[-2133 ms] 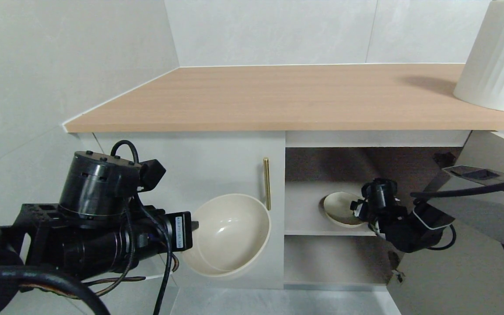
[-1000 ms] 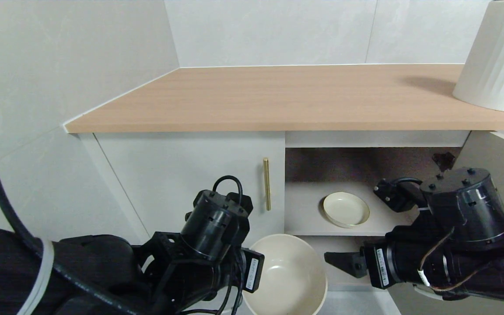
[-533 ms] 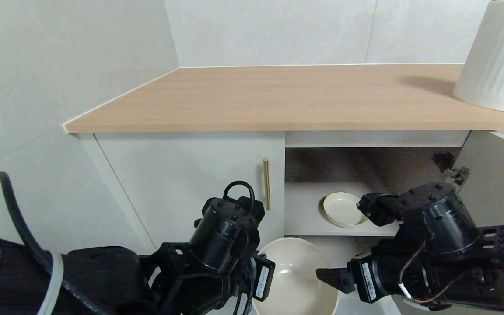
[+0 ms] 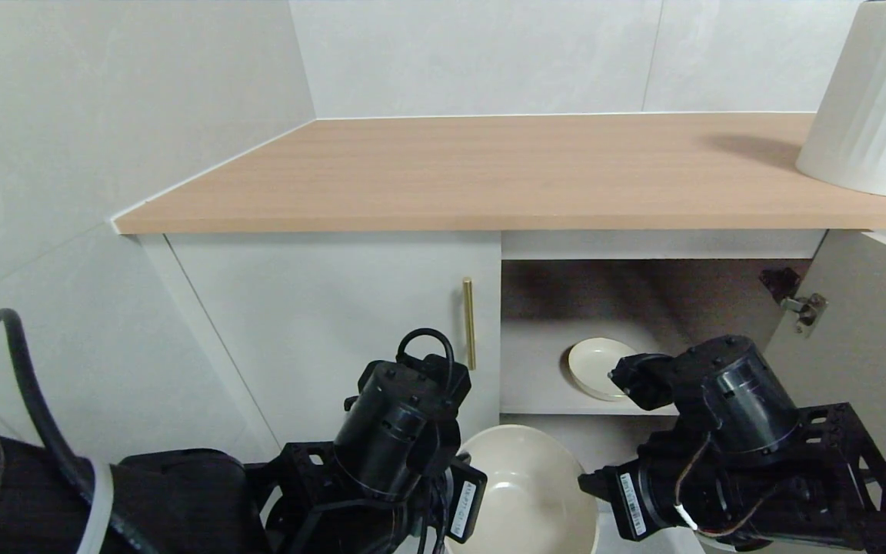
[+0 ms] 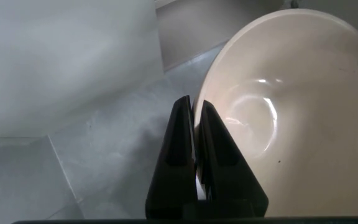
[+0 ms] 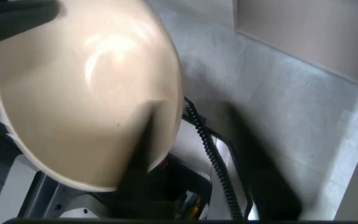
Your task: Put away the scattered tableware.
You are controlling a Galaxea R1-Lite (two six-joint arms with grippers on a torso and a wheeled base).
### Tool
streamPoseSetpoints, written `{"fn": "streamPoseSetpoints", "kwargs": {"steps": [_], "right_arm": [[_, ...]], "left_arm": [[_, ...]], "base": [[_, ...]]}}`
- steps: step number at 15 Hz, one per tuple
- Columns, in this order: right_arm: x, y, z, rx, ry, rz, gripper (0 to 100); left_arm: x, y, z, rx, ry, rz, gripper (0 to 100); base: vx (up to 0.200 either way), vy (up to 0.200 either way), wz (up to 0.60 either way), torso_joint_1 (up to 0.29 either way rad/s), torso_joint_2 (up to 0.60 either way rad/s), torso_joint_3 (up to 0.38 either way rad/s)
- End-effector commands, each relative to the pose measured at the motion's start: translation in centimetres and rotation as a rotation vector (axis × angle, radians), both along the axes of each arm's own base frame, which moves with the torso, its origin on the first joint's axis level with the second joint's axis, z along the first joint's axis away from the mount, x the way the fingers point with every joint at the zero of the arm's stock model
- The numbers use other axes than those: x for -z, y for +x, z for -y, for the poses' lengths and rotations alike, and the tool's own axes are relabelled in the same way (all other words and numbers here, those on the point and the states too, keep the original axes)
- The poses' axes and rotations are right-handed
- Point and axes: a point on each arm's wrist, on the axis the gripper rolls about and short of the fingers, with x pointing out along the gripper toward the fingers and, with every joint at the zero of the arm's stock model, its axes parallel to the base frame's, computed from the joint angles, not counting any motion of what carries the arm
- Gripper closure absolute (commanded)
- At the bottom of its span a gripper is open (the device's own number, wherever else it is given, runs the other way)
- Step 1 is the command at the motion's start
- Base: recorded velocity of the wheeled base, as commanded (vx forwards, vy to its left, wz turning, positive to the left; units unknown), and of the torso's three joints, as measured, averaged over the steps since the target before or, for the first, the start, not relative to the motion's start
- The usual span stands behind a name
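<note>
left wrist view: left gripper (image 5: pixel 196 112) pinching the cream bowl (image 5: pixel 278 124) by its rim, low before the cabinet (image 4: pixel 658 245).
right wrist view gives the bowl's inside and rim, with the right gripper (image 6: pixel 191 124) blurred, seemingly spread beside it. head view adds the open bay beyond: small plate (image 4: pixel 597 369) on the shelf (image 4: pixel 531 377), free shelf to its left, left door (image 4: pixel 335 323) shut.

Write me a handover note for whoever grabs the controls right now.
Left claw: shut on the rim of the bowl, held low before the open cabinet.
Right claw: open, at the bowl's right side, not gripping it.
Done: small plate lies on the shelf inside.
Left: set the bowl in the cabinet.
</note>
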Motion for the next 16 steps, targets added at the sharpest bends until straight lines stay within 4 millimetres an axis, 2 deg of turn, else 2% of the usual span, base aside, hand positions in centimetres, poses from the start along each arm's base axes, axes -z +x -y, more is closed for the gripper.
{"fn": "streamPoseSetpoints", "kwargs": {"steps": [1,11,12,16], "right_arm": [[0.52,0.13,-0.21,-0.002,-0.014,-0.014,100],[0.9,0.13,-0.44,-0.006,-0.022,-0.025,100],[0.9,0.13,-0.44,-0.006,-0.022,-0.025,100],[0.9,0.13,-0.44,-0.006,-0.022,-0.025,100]], "left_arm": [[-0.08,-0.05,-0.01,-0.001,-0.001,0.003,100],[0.13,-0.12,0.1,-0.001,0.007,0.001,100],[0.17,-0.1,0.1,-0.007,0.012,0.004,0],[0.02,0.02,0.15,-0.02,0.001,0.015,0]], "base": [[0.0,0.0,0.0,0.0,0.0,0.0],[0.0,0.0,0.0,0.0,0.0,0.0],[0.0,0.0,0.0,0.0,0.0,0.0],[0.0,0.0,0.0,0.0,0.0,0.0]]}}
